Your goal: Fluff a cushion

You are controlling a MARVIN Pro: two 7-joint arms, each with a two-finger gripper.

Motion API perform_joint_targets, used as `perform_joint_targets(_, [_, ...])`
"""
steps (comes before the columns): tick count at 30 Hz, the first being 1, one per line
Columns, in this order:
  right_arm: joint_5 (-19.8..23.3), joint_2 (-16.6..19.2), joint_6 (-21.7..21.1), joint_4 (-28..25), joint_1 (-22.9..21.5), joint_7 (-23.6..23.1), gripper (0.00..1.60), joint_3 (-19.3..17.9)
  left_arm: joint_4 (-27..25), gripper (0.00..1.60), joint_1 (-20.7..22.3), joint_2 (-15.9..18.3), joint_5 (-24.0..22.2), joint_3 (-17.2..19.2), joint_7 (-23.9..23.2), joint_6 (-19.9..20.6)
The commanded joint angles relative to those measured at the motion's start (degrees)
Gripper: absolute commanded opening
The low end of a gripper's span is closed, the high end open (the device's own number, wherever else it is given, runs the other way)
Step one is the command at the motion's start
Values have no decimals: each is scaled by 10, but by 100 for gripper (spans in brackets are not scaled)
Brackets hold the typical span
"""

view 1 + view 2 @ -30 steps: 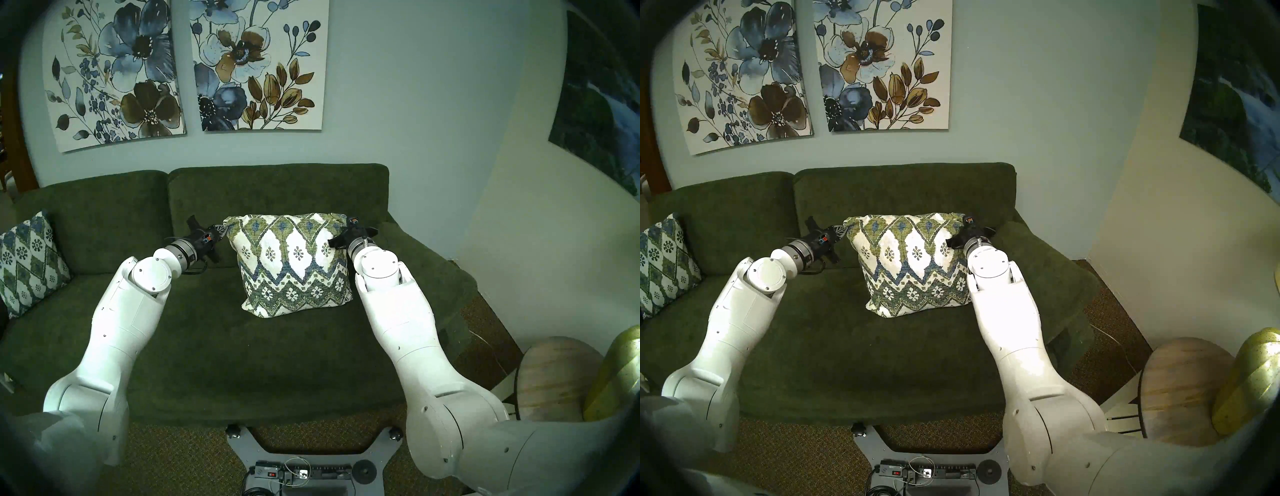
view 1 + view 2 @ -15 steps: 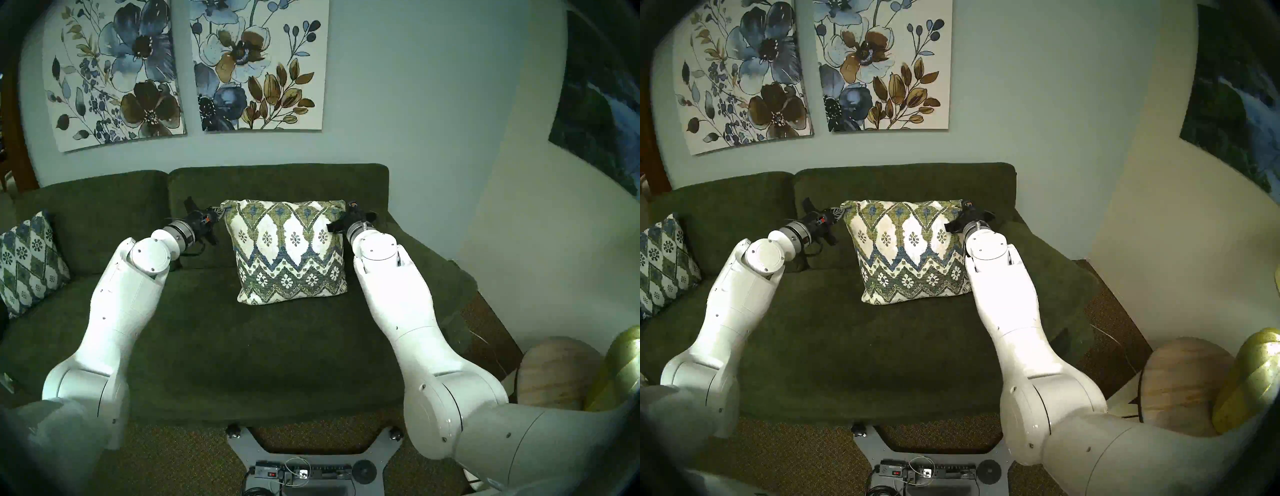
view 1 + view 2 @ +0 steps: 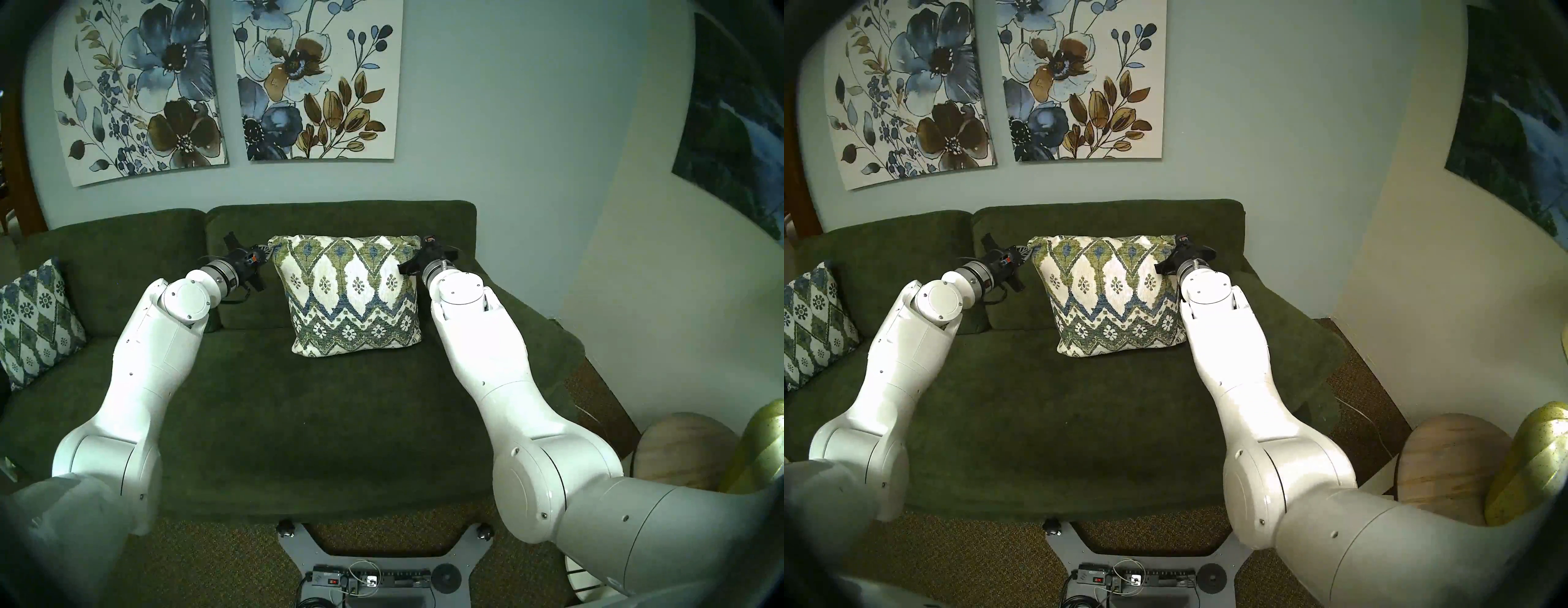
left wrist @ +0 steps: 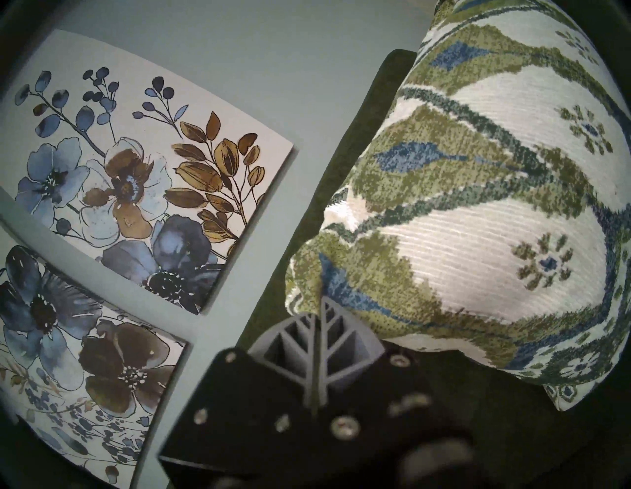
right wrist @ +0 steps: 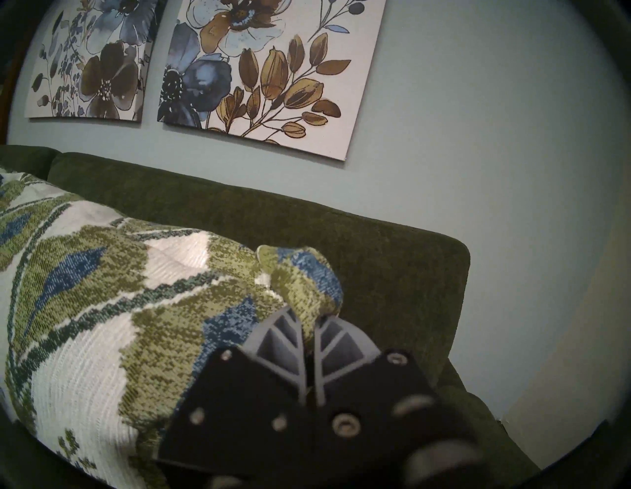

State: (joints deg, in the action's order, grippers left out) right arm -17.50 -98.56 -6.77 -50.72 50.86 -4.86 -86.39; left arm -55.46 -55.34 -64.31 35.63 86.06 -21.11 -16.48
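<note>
Item under inspection: the plump square cushion of white woven fabric with olive-green and blue zigzags, pointed ovals and flower rosettes (image 3: 350,295). It hangs upright at the middle of the dark green fabric sofa (image 3: 297,416), its bottom edge just above the seat, its back close to the backrest; contact there I cannot confirm.

My left gripper (image 3: 266,250) sits at the cushion's 10 o'clock corner. The wrist view shows its grey ribbed fingers (image 4: 336,336) pressed together on a tuck of that corner's fabric.

My right gripper (image 5: 309,319) sits at the 2 o'clock corner. Its jaws are likewise pinched on a bunched fold of green-and-blue cloth, which pokes out past the tips.

The top edge runs taut and level between both grips.

At 9 o'clock, well apart, a darker blue-green diamond-lattice cushion (image 3: 34,322) leans at the sofa's end. Two floral canvas prints (image 3: 229,80) hang at 12 o'clock.
</note>
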Motion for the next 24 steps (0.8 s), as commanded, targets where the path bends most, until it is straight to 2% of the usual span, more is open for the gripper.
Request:
perform_joint_targets(1, [-2,15,16,46,5,15,0,-10,53,0,-9,-10,13,-7,24,0])
perform_joint_targets(6, [-3,24,28,91,37,16,0,-14,101,0,-56,-28,21,-22,36,-7])
perform_joint_targets(12, [-3,40,48,117,63,19,0,-21,134,0,-98,-40,25,-36,53,-22])
perform_joint_targets(16, [-3,53,76,131,89,22,0,-28,169,0,-120,-42,23,-45,77,-52])
perform_joint_targets(24, [-9,66,117,135,135,19,0,-28,177,0,-162,-31,17,-47,117,-114])
